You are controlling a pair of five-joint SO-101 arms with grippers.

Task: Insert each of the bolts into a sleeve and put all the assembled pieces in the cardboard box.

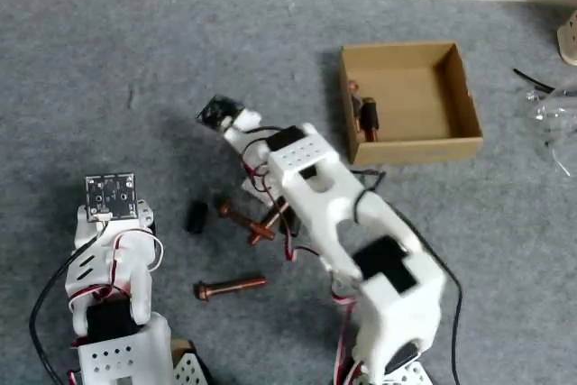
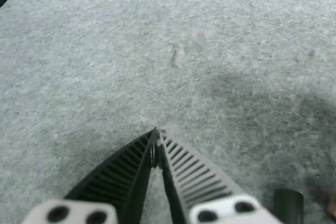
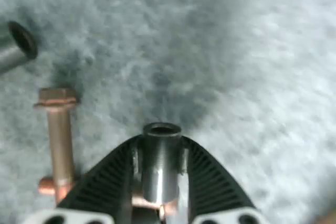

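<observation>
A dark sleeve (image 3: 161, 163) is pinched between the fingers of the right gripper (image 3: 161, 142), with a bit of copper showing at its near end (whether a bolt sits inside cannot be told). In the high view a bolt (image 1: 232, 288) lies at lower centre. Above it are two more bolts (image 1: 242, 216), with a loose sleeve (image 1: 196, 216) just to their left. The cardboard box (image 1: 410, 146) sits at upper right, with an assembled piece (image 1: 368, 117) by its left wall. The left gripper (image 2: 156, 142), pressed together, hangs over the grey mat (image 2: 105, 51).
</observation>
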